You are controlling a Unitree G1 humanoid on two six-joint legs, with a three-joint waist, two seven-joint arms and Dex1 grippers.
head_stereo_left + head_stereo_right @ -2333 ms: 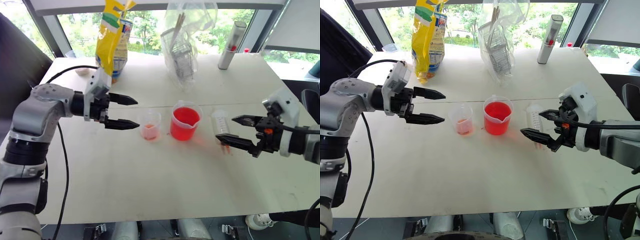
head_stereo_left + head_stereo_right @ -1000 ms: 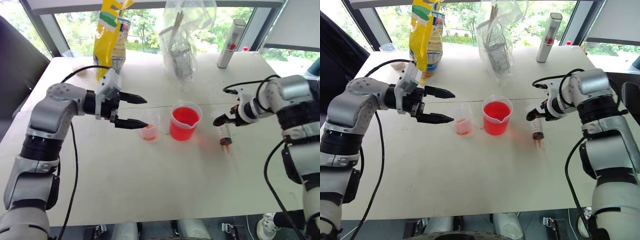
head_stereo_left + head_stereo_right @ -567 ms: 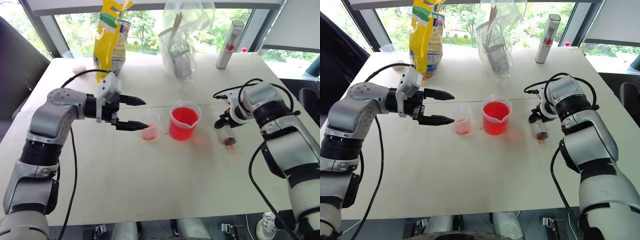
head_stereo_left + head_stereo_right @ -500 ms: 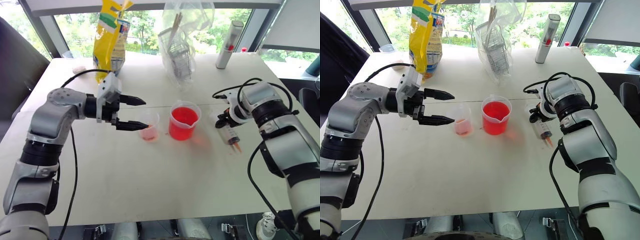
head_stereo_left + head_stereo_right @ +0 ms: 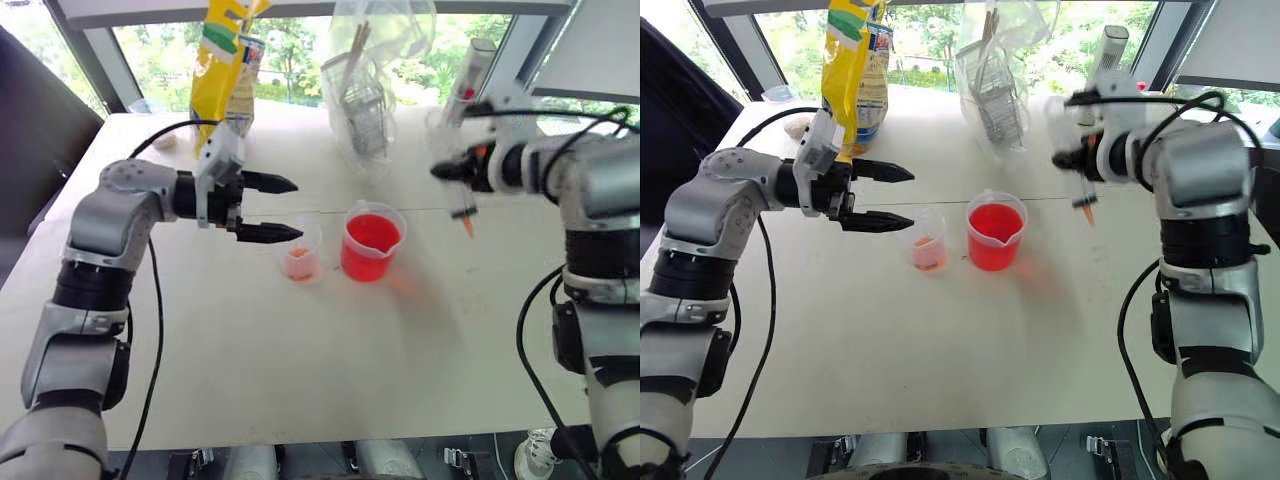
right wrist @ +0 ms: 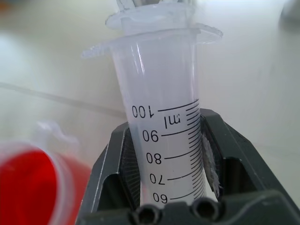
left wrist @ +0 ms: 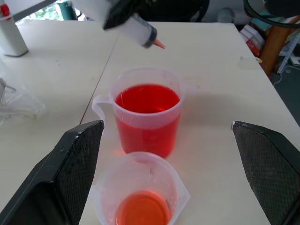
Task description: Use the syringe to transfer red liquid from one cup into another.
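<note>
While the left claw (image 5: pixel 285 208) gapes empty, the right claw (image 6: pixel 164 154) clamps the syringe (image 6: pixel 161 122).

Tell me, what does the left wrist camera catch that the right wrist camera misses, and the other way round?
The left wrist view alone shows the small cup with a little red liquid in it, the syringe's orange tip pointing down above the table, and the left gripper's open black fingers. The right wrist view alone shows the syringe up close, its printed scale readable, clamped in the right gripper. Both show the syringe, the bigger beaker of red liquid and the pale table.
</note>
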